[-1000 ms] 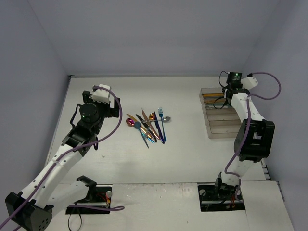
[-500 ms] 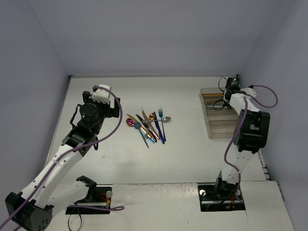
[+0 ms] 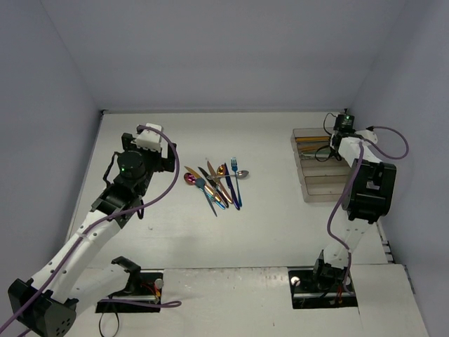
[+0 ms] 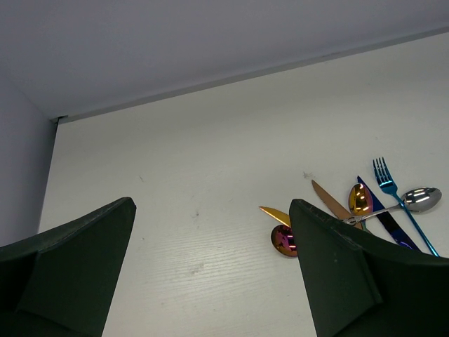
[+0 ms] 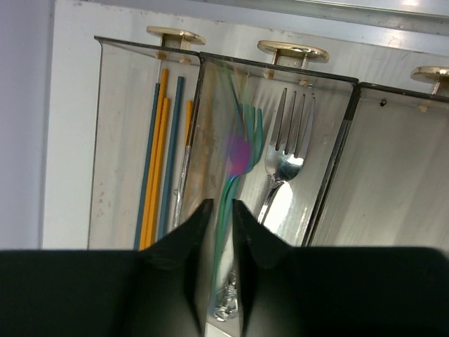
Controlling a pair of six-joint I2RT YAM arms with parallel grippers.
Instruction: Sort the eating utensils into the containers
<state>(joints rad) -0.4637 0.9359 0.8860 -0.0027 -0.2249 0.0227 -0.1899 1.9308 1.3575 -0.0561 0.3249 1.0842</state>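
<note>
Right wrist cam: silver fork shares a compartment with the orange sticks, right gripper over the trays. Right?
No: the silver fork lies one compartment over from the orange sticks, per the right wrist view. The right gripper is over the trays.

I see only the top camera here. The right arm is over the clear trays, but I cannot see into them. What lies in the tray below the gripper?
Observer: The right wrist view shows two forks in that tray: a silver fork and a teal fork beside it, tines pointing away from the gripper.
Operator: Is the teal one let go?
Observer: The right gripper has its fingers slightly apart, with the handle between them. The fork looks blurred, so I cannot tell whether it is free.
Operator: And the tray next to it?
Observer: The neighbouring tray, on the left in that view, holds thin orange and blue sticks.
</note>
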